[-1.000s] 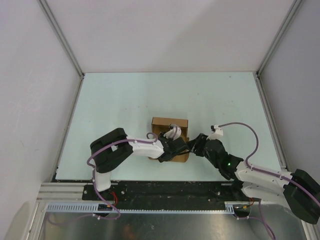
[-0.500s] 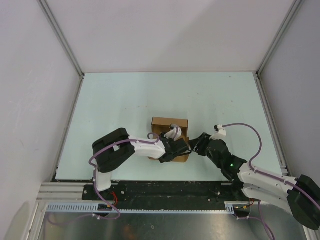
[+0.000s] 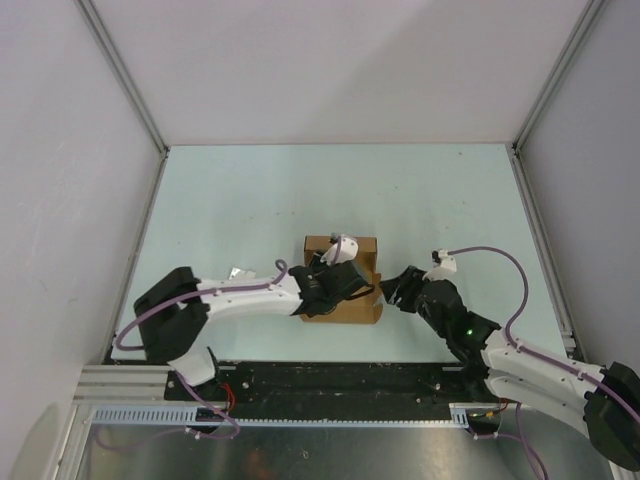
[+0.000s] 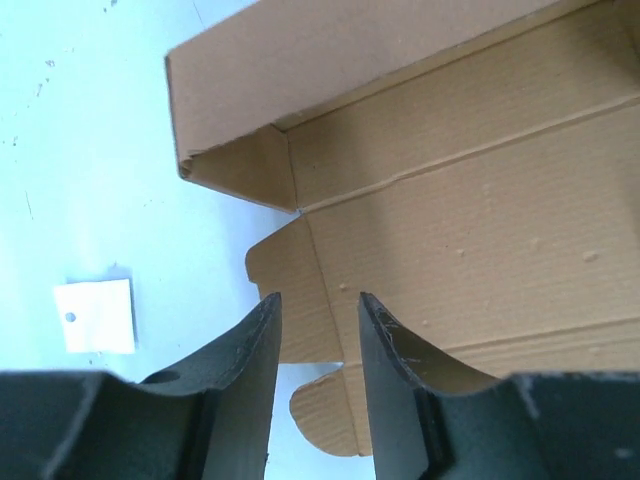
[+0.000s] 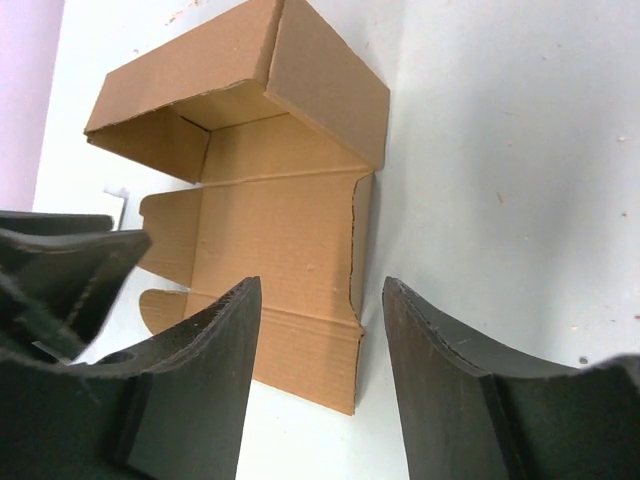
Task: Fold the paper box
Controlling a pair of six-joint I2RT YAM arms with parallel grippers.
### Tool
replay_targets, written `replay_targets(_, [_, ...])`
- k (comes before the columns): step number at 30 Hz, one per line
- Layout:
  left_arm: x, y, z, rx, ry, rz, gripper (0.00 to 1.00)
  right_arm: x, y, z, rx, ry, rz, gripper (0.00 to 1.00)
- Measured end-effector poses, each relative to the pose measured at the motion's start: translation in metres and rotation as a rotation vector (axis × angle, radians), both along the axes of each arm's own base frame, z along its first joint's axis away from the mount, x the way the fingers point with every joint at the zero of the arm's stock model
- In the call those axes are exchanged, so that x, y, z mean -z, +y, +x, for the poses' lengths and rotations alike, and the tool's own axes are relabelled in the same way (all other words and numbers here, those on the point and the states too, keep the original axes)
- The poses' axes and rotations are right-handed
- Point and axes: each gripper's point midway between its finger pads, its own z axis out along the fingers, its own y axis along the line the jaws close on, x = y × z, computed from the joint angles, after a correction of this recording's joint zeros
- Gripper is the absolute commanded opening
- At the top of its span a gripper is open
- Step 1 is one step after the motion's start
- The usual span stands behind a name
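The paper box (image 3: 358,312) is a brown cardboard sheet lying flat, with its far wall folded upright. In the left wrist view the box (image 4: 460,190) shows its upright wall, crease lines and rounded left tabs. My left gripper (image 3: 338,290) hovers over the box; in its own view the left gripper (image 4: 318,298) is open with a narrow gap, and a tab shows beyond the gap. My right gripper (image 3: 388,292) is at the box's right edge. In its own view the right gripper (image 5: 320,288) is open wide, with the right edge of the box (image 5: 270,210) lying between its fingers, unclamped.
A small white scrap of paper (image 4: 95,316) lies on the pale green table (image 3: 250,200) left of the box. Grey walls (image 3: 60,200) enclose the table on three sides. The left gripper's dark fingers (image 5: 60,265) show at the left of the right wrist view.
The left arm has stretched out to the left, and its gripper has risen over the box. The right gripper has drawn back slightly to the right. The box stays put.
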Motion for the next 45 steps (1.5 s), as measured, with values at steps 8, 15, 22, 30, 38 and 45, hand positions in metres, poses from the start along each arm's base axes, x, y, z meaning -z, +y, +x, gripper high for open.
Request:
replay_targets(8, [-0.049,0.025,-0.011,-0.014,-0.02,-0.238,0.47,0.013,-0.014,-0.01,0.011,0.052,-0.114,0.77])
replay_targets(15, [-0.095,0.081,-0.002,-0.125,-0.117,-0.515,0.49,0.02,0.004,-0.043,-0.07,0.076,-0.133,0.74])
replay_targets(22, [-0.092,0.097,-0.003,-0.144,-0.115,-0.586,0.5,0.038,0.01,-0.054,-0.036,0.116,-0.16,0.66])
replay_targets(30, [-0.078,0.102,-0.01,-0.137,-0.084,-0.589,0.49,0.063,0.013,-0.049,0.048,0.151,-0.181,0.54])
replay_targets(38, [-0.075,0.103,-0.014,-0.132,-0.081,-0.613,0.5,0.068,0.03,-0.04,0.076,0.139,-0.124,0.29])
replay_targets(45, [-0.076,0.103,-0.016,-0.122,-0.082,-0.633,0.5,0.072,0.032,-0.041,0.077,0.151,-0.119,0.14])
